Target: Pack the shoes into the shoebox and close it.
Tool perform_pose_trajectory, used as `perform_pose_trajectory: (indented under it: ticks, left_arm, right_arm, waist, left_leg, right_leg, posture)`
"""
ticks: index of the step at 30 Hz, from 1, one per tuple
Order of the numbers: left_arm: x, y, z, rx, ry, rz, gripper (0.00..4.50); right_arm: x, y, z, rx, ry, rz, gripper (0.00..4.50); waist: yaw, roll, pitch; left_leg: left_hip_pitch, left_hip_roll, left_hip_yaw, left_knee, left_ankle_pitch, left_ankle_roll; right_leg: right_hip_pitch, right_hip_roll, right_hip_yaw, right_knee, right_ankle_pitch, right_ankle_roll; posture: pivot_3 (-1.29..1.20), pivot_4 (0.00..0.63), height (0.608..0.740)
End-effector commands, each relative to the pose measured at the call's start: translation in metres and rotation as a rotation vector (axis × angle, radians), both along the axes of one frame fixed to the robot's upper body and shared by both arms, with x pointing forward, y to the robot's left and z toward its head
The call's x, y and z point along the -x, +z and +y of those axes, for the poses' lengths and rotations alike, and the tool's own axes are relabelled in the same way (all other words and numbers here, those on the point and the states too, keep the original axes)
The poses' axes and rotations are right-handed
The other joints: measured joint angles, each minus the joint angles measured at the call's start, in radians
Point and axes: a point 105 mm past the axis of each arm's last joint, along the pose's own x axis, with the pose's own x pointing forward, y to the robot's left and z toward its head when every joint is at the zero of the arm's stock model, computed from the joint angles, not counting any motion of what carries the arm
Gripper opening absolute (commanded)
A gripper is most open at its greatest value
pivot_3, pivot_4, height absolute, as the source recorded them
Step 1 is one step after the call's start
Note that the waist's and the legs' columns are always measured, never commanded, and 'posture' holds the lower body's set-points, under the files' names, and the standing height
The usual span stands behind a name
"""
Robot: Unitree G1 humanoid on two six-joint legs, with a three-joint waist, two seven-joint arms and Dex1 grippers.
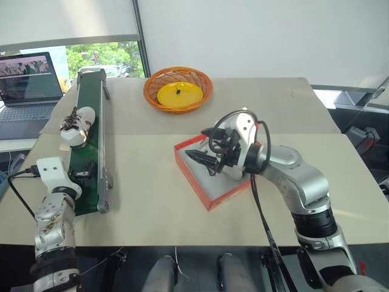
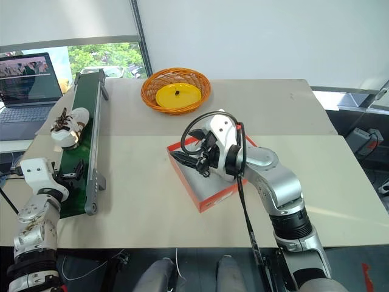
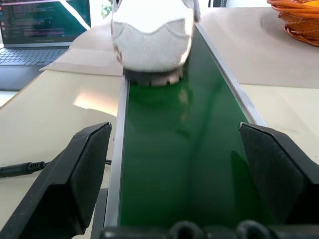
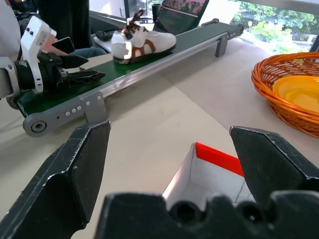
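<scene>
One white sneaker with dark laces lies on a green conveyor belt at the left of the table. Its toe faces my left gripper. That gripper is open and level over the belt's near end, a short way from the shoe and holding nothing. The orange-red shoebox sits open on the table's middle, the other white sneaker inside it partly hidden under my right gripper. My right gripper hovers open over the box, pointing left toward the belt, with nothing in it.
A round orange wicker basket with a yellow dish stands at the back centre. An open laptop sits beyond the belt at the far left. Beige table lies between belt and box.
</scene>
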Motion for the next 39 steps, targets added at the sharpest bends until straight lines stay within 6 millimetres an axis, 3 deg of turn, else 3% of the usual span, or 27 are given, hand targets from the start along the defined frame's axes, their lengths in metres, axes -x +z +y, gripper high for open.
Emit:
perform_pose_trajectory:
  ticks: [1, 10, 14, 18, 21, 24, 26, 29, 33, 39]
  left_arm:
    - [-0.002, 0.021, 0.006, -0.027, 0.008, -0.060, 4.39]
    - [-0.004, 0.023, 0.007, -0.008, 0.008, -0.063, 4.39]
    - [-0.005, 0.011, 0.008, 0.084, 0.009, -0.037, 3.59]
    - [-0.011, 0.017, 0.002, 0.113, -0.011, -0.055, 2.34]
    - [-0.019, 0.038, -0.021, 0.106, -0.096, -0.107, 2.02]
    - [-0.027, 0.072, -0.054, 0.099, -0.195, -0.192, 1.98]
    - [-0.029, 0.101, -0.091, 0.062, -0.302, -0.258, 1.98]
    - [-0.025, 0.127, -0.136, 0.059, -0.429, -0.318, 1.98]
    - [-0.014, 0.138, -0.190, 0.030, -0.591, -0.336, 1.98]
    - [-0.002, 0.134, -0.229, 0.097, -0.685, -0.321, 1.98]
  right_arm:
    - [0.005, 0.015, -0.001, -0.031, 0.007, -0.050, 4.50]
    - [0.003, 0.015, 0.000, -0.030, 0.004, -0.055, 4.50]
    - [0.002, 0.018, -0.002, -0.032, -0.005, -0.066, 4.50]
    - [0.000, 0.021, -0.004, -0.028, -0.015, -0.075, 4.50]
    - [0.000, 0.021, -0.005, -0.030, -0.020, -0.074, 4.50]
    - [-0.001, 0.021, -0.008, -0.042, -0.027, -0.056, 4.50]
    - [-0.005, 0.022, -0.013, -0.098, -0.054, 0.008, 4.50]
    - [-0.018, 0.027, -0.025, -0.218, -0.128, 0.135, 4.50]
    - [-0.040, 0.038, -0.042, -0.450, -0.229, 0.333, 4.50]
    - [-0.051, 0.060, -0.050, -0.696, -0.251, 0.461, 4.50]
  waist:
    - [0.001, 0.000, 0.000]
    - [0.002, 0.000, 0.000]
    - [0.007, 0.000, 0.000]
    - [0.011, 0.000, 0.000]
    - [0.012, 0.000, 0.000]
    - [0.012, -0.002, -0.001]
    - [0.010, -0.004, -0.001]
    - [0.008, -0.004, -0.001]
    - [-0.006, -0.004, -0.001]
    - [-0.023, -0.004, -0.001]
  left_leg:
    - [0.000, 0.000, 0.000, 0.000, 0.000, 0.000]
    - [0.000, 0.000, 0.000, 0.000, 0.000, 0.000]
    - [0.000, 0.000, 0.000, 0.000, 0.000, 0.000]
    - [0.002, 0.000, 0.000, 0.000, 0.001, 0.000]
    - [0.002, 0.000, 0.000, 0.000, 0.002, 0.000]
    - [0.001, 0.000, -0.001, 0.000, 0.002, -0.001]
    - [0.000, 0.000, -0.001, 0.001, 0.002, -0.001]
    - [-0.002, 0.000, -0.001, 0.001, 0.002, -0.001]
    - [0.000, 0.000, 0.001, -0.002, 0.002, -0.001]
    - [0.001, 0.001, 0.003, -0.004, 0.002, 0.000]
  right_leg:
    - [0.000, 0.000, 0.000, 0.000, 0.000, 0.000]
    - [0.000, 0.000, 0.000, 0.000, 0.000, 0.000]
    - [0.000, 0.000, 0.000, 0.000, 0.000, 0.000]
    - [0.002, 0.000, 0.000, 0.001, 0.000, 0.000]
    - [0.002, 0.000, 0.000, 0.001, 0.000, 0.000]
    - [0.002, 0.000, 0.000, 0.001, 0.000, 0.000]
    - [0.001, 0.000, 0.000, 0.001, 0.000, 0.000]
    - [0.000, 0.000, 0.000, 0.001, 0.001, -0.001]
    - [0.000, 0.000, 0.003, 0.001, 0.001, -0.001]
    - [-0.001, 0.001, 0.005, 0.001, 0.001, -0.001]
  posture:
    - [0.00, 0.150, 0.740]
    - [0.00, 0.150, 0.740]
    - [0.00, 0.150, 0.740]
    - [0.00, 0.150, 0.740]
    - [0.00, 0.150, 0.740]
    - [0.00, 0.150, 0.740]
    - [0.00, 0.150, 0.740]
    - [0.00, 0.150, 0.740]
    - [0.00, 0.150, 0.740]
    - [0.00, 0.150, 0.740]
